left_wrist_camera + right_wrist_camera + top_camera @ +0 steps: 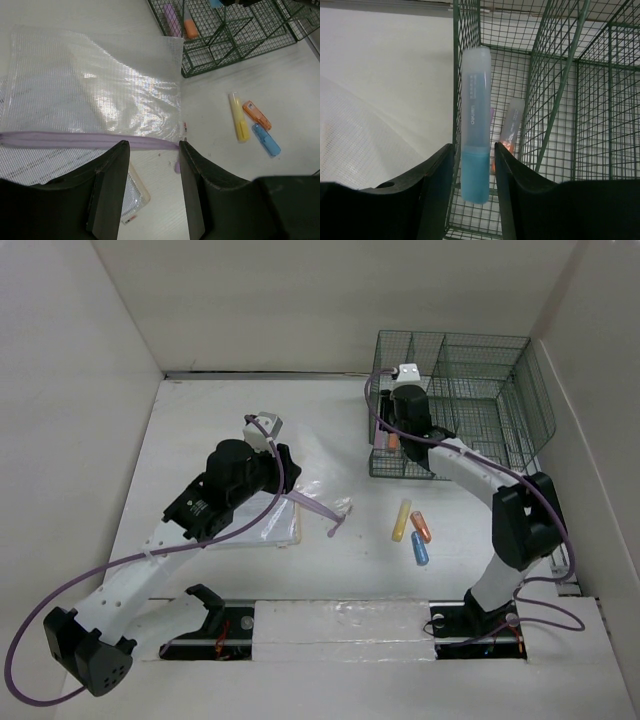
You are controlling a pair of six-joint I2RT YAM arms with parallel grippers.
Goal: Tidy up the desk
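The white desk [200,430] holds a clear mesh zip pouch [95,85] with a purple zipper [75,140]. My left gripper [154,145] is open and empty high above the desk; in the top view it [288,472] hangs over the pouch [312,495]. My right gripper [474,147] is over the front-left compartment of the green wire rack [470,390]. A blue highlighter with a frosted cap [475,115] stands between its jaws with a narrow gap on each side.
A yellow [401,520], an orange [421,526] and a blue highlighter [420,550] lie on the desk in front of the rack. An orange [190,29] and a purple one [171,19] lie in the rack. A second flat pouch [137,187] lies under the mesh pouch.
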